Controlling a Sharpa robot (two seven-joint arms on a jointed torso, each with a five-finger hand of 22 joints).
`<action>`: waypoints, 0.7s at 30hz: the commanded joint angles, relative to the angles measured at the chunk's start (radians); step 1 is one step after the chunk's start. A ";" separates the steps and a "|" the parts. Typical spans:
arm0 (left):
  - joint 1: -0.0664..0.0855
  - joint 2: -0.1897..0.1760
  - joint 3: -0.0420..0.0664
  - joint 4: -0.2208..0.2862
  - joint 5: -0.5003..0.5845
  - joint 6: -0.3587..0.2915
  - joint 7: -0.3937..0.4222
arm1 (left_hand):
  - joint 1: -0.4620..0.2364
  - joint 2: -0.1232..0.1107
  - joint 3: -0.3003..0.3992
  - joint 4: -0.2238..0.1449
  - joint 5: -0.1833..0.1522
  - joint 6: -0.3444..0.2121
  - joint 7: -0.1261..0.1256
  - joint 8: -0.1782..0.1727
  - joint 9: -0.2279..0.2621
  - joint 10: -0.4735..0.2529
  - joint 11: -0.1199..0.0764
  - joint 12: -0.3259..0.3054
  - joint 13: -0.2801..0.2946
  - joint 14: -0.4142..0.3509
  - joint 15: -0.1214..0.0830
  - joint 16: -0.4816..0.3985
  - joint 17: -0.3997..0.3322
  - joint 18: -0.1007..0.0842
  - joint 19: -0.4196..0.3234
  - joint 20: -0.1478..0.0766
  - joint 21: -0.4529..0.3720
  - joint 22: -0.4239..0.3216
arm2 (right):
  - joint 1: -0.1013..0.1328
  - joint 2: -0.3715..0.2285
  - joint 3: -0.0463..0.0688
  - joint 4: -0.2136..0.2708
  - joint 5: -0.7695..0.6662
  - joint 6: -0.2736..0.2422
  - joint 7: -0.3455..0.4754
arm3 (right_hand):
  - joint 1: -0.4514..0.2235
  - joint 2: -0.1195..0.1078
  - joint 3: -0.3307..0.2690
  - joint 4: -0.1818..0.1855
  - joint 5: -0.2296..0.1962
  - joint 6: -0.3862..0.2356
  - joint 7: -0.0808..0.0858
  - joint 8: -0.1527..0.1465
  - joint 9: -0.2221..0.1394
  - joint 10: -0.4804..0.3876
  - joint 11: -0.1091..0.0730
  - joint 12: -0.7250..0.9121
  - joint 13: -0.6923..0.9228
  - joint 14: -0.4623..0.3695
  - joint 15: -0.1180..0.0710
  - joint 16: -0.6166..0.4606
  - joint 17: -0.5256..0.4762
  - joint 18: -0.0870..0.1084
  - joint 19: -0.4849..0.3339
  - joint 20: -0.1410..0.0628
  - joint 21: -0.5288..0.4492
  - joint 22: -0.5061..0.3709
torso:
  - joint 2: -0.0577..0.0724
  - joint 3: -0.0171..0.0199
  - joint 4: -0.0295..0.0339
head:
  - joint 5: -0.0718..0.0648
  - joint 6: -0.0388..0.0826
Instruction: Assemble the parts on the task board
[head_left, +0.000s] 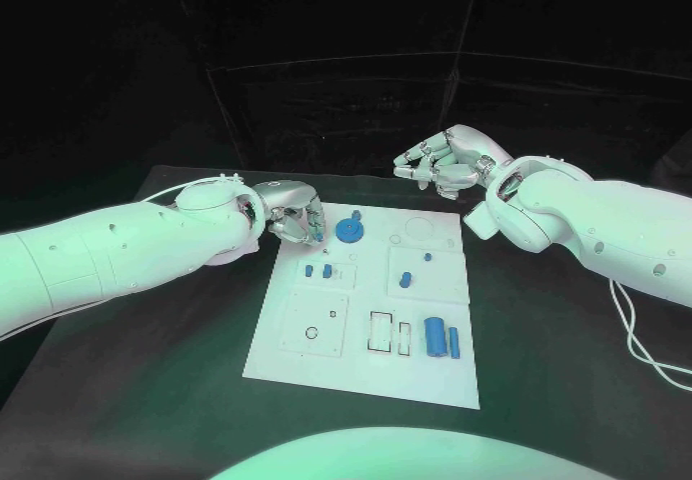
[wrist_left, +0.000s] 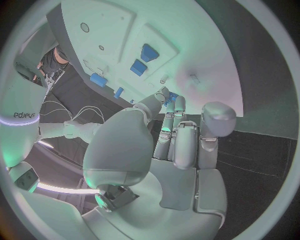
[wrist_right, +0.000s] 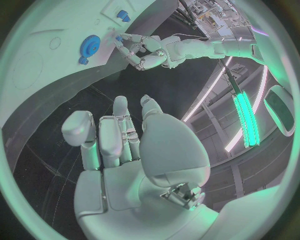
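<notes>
The white task board (head_left: 289, 345) lies in the middle of the black table. A blue gear (head_left: 351, 231) sits near its far edge and also shows in the right wrist view (wrist_right: 90, 45). My left hand (head_left: 296, 217) hovers at the board's far left corner, just left of the gear. Its thumb and a finger pinch a small blue part (wrist_left: 172, 96) at their tips, and the same part (wrist_right: 119, 37) shows from the right wrist. My right hand (head_left: 444, 160) hangs beyond the board's far right corner, fingers loosely bent, holding nothing.
Two small blue pegs (head_left: 319, 270) stand in the board's left middle, and another blue piece (head_left: 407, 278) sits to their right. A blue cylinder (head_left: 436, 336) and a thin bar (head_left: 454, 342) lie near the front right. A cable (head_left: 642, 345) hangs from my right arm.
</notes>
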 joint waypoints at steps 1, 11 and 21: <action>0.001 -0.007 0.001 0.004 0.014 0.022 -0.010 | -0.007 -0.001 0.000 0.007 -0.004 0.004 0.001 -0.005 -0.001 0.008 -0.001 -0.003 0.001 0.031 0.000 0.004 -0.002 -0.006 0.005 -0.003 0.004 0.002 | 0.001 0.000 0.001 0.000 -0.001 -0.001 0.009 | 0.002 0.011 -0.002 0.002 0.004 -0.004 0.000 0.006 0.001 -0.008 -0.001 -0.004 -0.001 0.015 0.005 -0.004 0.000 0.008 -0.007 0.000 -0.007 -0.002 | 0.000 0.0001 -0.0007 | 0.001 -0.001; -0.003 -0.005 0.000 0.005 0.014 0.030 -0.005 | -0.007 -0.001 0.000 0.007 -0.004 0.005 0.000 -0.005 -0.001 0.009 -0.001 -0.003 0.002 0.031 0.000 0.004 -0.002 -0.006 0.006 -0.003 0.005 0.003 | 0.000 0.002 0.001 -0.001 -0.001 0.000 0.009 | 0.002 0.011 -0.002 0.002 0.004 -0.004 0.000 0.006 0.001 -0.008 -0.001 -0.004 -0.001 0.015 0.005 -0.004 0.000 0.008 -0.007 0.000 -0.007 -0.002 | 0.000 0.0005 -0.0008 | 0.005 0.000; -0.013 0.006 -0.001 0.002 0.014 0.022 -0.005 | -0.007 -0.001 0.000 0.007 -0.004 0.006 0.000 -0.005 -0.001 0.010 -0.001 -0.004 0.002 0.031 0.000 0.004 -0.002 -0.006 0.005 -0.003 0.005 0.003 | -0.001 0.002 0.001 0.000 -0.001 0.000 0.009 | 0.002 0.011 -0.002 0.002 0.004 -0.004 0.000 0.006 0.001 -0.008 -0.001 -0.004 -0.001 0.015 0.005 -0.004 0.000 0.008 -0.007 0.000 -0.007 -0.002 | 0.001 0.0009 -0.0013 | 0.005 0.000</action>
